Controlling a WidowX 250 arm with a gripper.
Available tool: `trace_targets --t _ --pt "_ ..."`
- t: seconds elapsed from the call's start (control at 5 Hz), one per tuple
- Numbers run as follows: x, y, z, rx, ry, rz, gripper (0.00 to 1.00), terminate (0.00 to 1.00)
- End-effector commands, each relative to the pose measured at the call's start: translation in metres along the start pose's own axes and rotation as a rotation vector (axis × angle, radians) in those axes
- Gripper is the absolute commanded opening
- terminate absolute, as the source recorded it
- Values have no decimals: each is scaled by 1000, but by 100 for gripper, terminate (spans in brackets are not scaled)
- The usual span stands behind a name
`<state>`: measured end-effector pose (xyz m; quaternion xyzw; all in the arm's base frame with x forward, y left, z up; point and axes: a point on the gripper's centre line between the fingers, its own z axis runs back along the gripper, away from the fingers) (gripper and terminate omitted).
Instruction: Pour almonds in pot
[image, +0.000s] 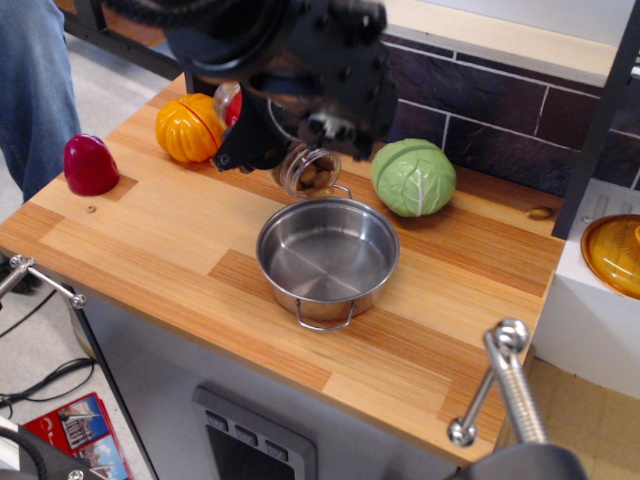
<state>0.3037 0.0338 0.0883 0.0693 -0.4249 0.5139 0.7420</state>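
My gripper (268, 140) is shut on the clear jar (305, 168) of almonds (312, 175) and holds it tipped, mouth down and toward the pot's far rim. The brown nuts show at the jar's mouth. The red end of the jar (229, 105) shows at the upper left, behind the arm. The shiny steel pot (328, 256) with wire loop handles sits mid-table below the jar; it holds no nuts. The black arm blurs and hides most of the jar and the fingers.
An orange pumpkin toy (187, 127) and a dark red toy (90, 165) lie at the left. A green cabbage toy (414, 177) sits right of the jar. An amber glass dish (616, 255) stands off the table at right. A person's leg (35, 80) is at far left.
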Motion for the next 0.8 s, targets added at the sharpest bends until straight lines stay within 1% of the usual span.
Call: trace_targets --t 0.0,0.2,0.4,0.6 --pt "-5 -10 1 -83 -70 -56 0 0" --pt "-12 -13 4 -153 -102 -87 0 0" --pt "-10 -15 10 -280 -158 -122 0 0" --pt "-8 -14 9 -366 -198 -152 0 100"
